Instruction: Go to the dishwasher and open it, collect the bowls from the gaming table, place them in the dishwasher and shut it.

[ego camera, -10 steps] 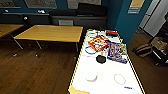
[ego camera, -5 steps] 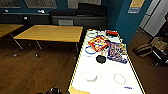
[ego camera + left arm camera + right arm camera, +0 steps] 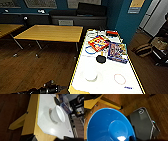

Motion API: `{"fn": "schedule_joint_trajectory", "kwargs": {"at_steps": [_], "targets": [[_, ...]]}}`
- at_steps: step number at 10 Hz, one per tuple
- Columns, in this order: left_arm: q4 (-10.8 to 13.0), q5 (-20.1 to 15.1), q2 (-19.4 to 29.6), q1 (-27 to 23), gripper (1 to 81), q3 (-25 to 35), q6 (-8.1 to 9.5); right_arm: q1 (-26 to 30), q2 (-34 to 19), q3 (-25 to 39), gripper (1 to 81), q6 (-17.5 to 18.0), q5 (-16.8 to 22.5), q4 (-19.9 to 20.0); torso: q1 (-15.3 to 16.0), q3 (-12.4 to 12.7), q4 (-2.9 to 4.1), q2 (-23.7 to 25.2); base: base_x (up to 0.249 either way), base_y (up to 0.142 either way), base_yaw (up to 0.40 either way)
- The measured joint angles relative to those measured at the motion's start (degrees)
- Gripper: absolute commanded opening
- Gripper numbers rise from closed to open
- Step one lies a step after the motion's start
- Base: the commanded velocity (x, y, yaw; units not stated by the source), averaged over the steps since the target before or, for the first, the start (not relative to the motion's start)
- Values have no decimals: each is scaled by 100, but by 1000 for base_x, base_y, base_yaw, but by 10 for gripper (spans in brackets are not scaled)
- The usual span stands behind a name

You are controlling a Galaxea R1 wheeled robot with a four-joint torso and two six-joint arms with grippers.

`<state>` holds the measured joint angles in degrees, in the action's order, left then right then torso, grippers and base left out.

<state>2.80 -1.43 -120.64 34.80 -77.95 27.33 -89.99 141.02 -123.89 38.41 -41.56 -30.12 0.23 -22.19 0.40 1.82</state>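
Facing the gaming table [image 3: 82, 62], white bowl [image 3: 90, 75] and black bowl [image 3: 101, 59] on top, blue bowl [image 3: 107, 125] beside the right wrist (hand grips unreadable)

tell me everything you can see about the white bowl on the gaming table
The white bowl is round, smooth and glossy, like ceramic or plastic, with plain walls that widen to an open rim. It looks empty. It stands upright on the gaming table's white top, near the table's near end, towards the yellow-rimmed side, and casts a soft shadow there. Nothing touches it but the tabletop; a black round item lies further along.
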Motion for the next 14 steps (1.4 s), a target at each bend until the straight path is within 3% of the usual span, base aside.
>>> {"fn": "schedule_joint_trajectory", "kwargs": {"at_steps": [2,3,6,9,11,13,14], "targets": [[-190,351,-9,-44,811,-173,590,-2,5,-13,10,56,0,-5,0,0,0,0,0,0,0],[-226,382,-61,-121,811,-289,720,0,5,-22,10,65,0,-5,0,0,0,0,0,0,0],[-262,425,-408,-562,811,-457,750,5,7,-23,10,94,5,-11,2,-2,0,0,0,0,0],[-260,112,-740,-763,811,-730,781,22,7,-23,10,218,2,-68,2,-2,0,0,0,0,0],[-258,-300,-1131,-827,811,-907,784,35,7,-23,10,221,2,-96,2,-2,0,0,0,0,0],[-256,-1431,-1374,-1053,811,-1092,869,72,10,-23,10,235,7,-102,2,-2,0,0,0,0,0],[-256,-1734,-1447,-1223,811,-1143,1024,99,18,-26,10,244,7,-105,2,-5,0,-2,0,0,0]]}}
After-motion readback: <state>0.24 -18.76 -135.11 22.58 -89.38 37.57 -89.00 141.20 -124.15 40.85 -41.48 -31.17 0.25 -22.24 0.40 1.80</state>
